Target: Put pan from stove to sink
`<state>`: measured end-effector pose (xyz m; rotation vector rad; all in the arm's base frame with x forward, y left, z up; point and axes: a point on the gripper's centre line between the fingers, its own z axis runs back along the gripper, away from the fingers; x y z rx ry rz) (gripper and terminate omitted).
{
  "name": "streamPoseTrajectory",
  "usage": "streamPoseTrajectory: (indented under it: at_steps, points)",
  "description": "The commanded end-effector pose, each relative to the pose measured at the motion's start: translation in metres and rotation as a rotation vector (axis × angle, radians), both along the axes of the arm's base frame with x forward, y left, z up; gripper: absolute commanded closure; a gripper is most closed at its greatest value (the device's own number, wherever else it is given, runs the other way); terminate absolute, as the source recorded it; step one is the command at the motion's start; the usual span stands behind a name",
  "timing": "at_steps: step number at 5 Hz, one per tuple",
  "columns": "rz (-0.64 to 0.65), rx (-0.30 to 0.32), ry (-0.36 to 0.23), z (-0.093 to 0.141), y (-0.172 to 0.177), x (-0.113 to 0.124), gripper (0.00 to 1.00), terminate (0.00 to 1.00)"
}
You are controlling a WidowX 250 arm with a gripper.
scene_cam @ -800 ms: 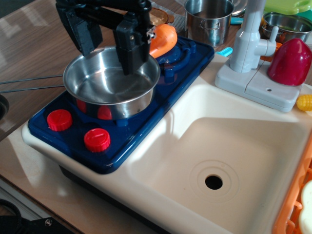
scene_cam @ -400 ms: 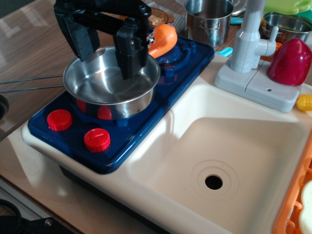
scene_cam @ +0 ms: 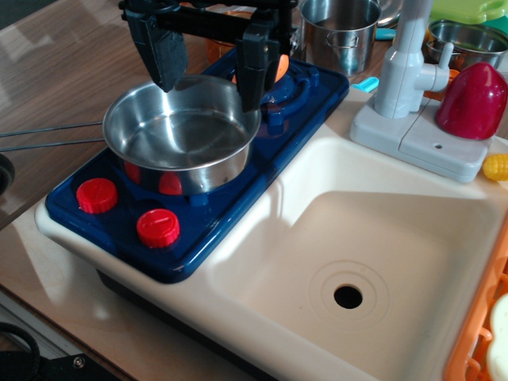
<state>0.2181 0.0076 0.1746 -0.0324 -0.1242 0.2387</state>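
Note:
The pan (scene_cam: pixel 181 136), wide, shallow and shiny steel, sits on the front burner of the dark blue stove (scene_cam: pixel 238 186). Its thin wire handle (scene_cam: pixel 48 135) points left off the stove. My black gripper (scene_cam: pixel 210 79) is open and empty over the pan's far rim. The left fingertip (scene_cam: pixel 169 75) is just above the back rim. The right fingertip (scene_cam: pixel 251 99) is at the right rim, by its outer side. The cream sink (scene_cam: pixel 397 238) with its black drain hole (scene_cam: pixel 348 297) lies to the right of the stove.
A grey-white faucet (scene_cam: pixel 405 67) stands behind the sink, with a red dome-shaped object (scene_cam: pixel 475 99) and a yellow corn piece (scene_cam: pixel 496 167) beside it. A taller steel pot (scene_cam: pixel 341 32) stands behind the stove. An orange item (scene_cam: pixel 279 62) shows behind my gripper. An orange rack (scene_cam: pixel 476 333) borders the sink on the right.
My gripper has moved right and a little back; its right finger, which was inside the pan, is now at the right rim. The pan has not moved.

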Motion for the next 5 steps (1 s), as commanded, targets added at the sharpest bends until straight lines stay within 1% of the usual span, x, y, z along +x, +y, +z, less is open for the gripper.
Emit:
streamPoseTrajectory:
  at_steps: [1,2,3,4,5]
  points:
    - [0.085,-0.031,-0.057,-0.002,0.003,0.013,0.0,0.0]
    - [0.105,-0.043,-0.072,-0.009,0.0,0.015,0.0,0.0]
    - [0.118,-0.058,-0.09,-0.019,-0.002,0.012,0.0,0.0]
    - [0.122,-0.059,-0.111,-0.026,-0.006,0.014,0.0,0.0]
    - [0.123,-0.068,-0.118,-0.034,-0.01,0.015,0.0,0.0]
